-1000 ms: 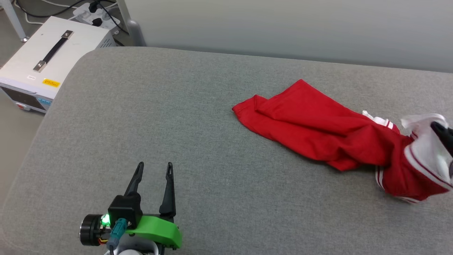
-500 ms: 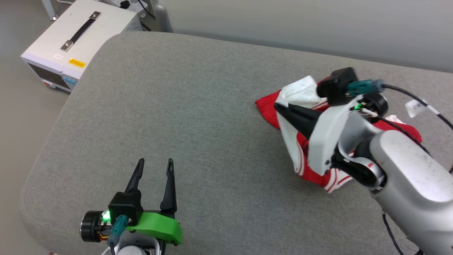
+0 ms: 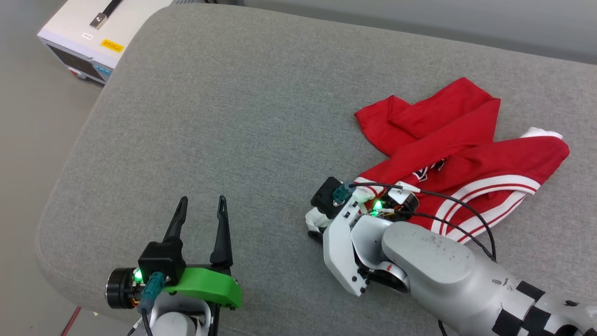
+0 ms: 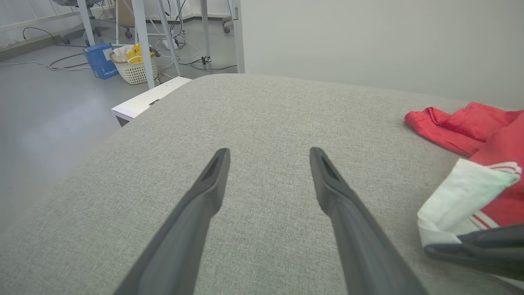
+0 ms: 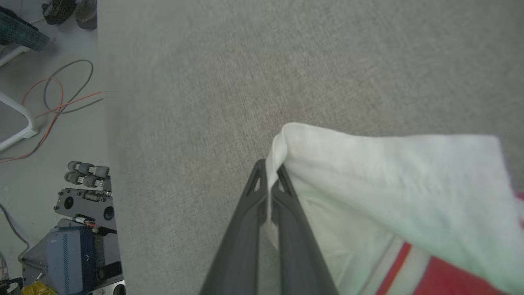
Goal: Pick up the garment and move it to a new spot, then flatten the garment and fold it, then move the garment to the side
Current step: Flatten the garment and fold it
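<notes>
Bright even light, soft faint shadows, no glare; right wrist view slightly blurred, wrist views bowed at edges

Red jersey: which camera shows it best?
Head view: most of the red jersey shows, crumpled. The left wrist view catches one edge; the right wrist view, a white sleeve pinched in the right tool.

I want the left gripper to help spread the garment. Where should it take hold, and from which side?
Probably the garment's free red corner, with the open left gripper coming low from the robot's left: it lies flat, pointing left, clear of the sleeve the right gripper pinches.
</notes>
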You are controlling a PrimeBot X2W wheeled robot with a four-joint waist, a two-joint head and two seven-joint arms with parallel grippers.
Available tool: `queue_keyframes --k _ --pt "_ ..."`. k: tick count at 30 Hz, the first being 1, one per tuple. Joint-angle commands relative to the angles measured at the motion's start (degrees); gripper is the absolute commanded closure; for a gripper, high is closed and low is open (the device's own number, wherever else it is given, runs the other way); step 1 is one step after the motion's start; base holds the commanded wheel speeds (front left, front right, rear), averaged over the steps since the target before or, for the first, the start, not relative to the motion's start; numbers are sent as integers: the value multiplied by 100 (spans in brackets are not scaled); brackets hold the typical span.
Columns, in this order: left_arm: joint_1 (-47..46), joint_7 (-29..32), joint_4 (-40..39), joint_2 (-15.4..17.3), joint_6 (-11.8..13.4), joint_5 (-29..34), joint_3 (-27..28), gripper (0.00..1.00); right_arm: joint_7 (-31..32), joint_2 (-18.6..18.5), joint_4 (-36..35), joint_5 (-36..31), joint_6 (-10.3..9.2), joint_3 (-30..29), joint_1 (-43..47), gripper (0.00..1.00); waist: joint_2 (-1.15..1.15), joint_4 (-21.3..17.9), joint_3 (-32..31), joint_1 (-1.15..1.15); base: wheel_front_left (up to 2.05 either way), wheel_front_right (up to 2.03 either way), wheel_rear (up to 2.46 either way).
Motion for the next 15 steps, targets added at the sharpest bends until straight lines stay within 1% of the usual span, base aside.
queue_keyframes --k 1,4,6,7,8,12,15 --pt "-133 -34 3 -23 39 -18 -36 0 35 51 202 37 -4 114 -83 100 0 9 97 0 0 0 0" --pt "-188 -34 27 -23 56 -41 -74 0 0 135 483 93 -4 217 -48 100 0 0 126 0 0 0 0" --pt "-196 -34 36 -23 73 -45 -73 0 -156 146 542 106 -4 244 -69 100 0 -36 112 0 0 0 0" --pt "-186 -34 42 -23 75 -40 -67 0 -327 133 523 120 -4 251 -93 71 0 -58 89 0 0 0 0" --pt "-175 -34 51 -23 75 -31 -59 0 -499 113 509 136 -4 253 -122 0 0 -77 62 0 0 0 0" --pt "-88 -34 80 -23 72 40 18 0 -1408 -79 345 139 -4 214 -291 0 0 -175 -123 0 0 0 0" --pt "3 -34 50 -23 66 118 88 0 -1910 -376 79 82 -4 100 -439 0 0 -267 -284 0 0 0 0"
